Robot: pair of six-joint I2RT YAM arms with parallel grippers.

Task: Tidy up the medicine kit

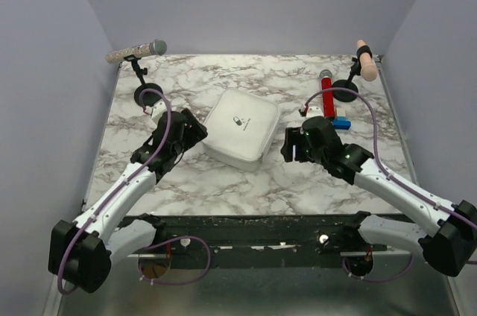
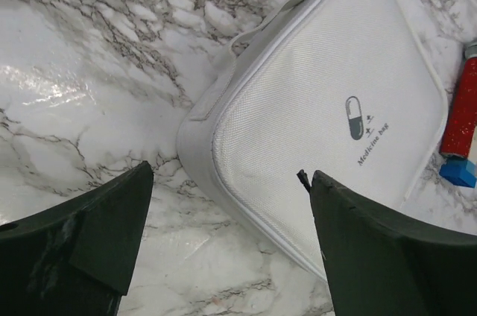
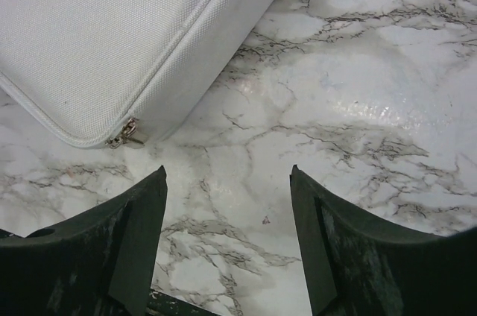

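Medicine kit [image 1: 241,128]: rounded white woven-fabric case, lid closed | worktop [image 1: 223,182]: glossy grey-veined marble | left gripper [image 2: 229,174]: jaws wide, empty | right gripper [image 3: 227,174]: jaws wide, empty

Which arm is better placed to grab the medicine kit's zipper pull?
Probably the right: the zipper pull sits just ahead of the open right pincer, at a corner of the medicine kit. No pull shows before the left pincer.

Plenty of bare marble table [image 1: 223,185] on the near side of the medicine kit [image 1: 241,126]. A red cylinder [image 1: 327,97] and blue block [image 1: 341,123] crowd its right, and the left gripper [image 1: 197,134] and right gripper [image 1: 289,144] flank it.
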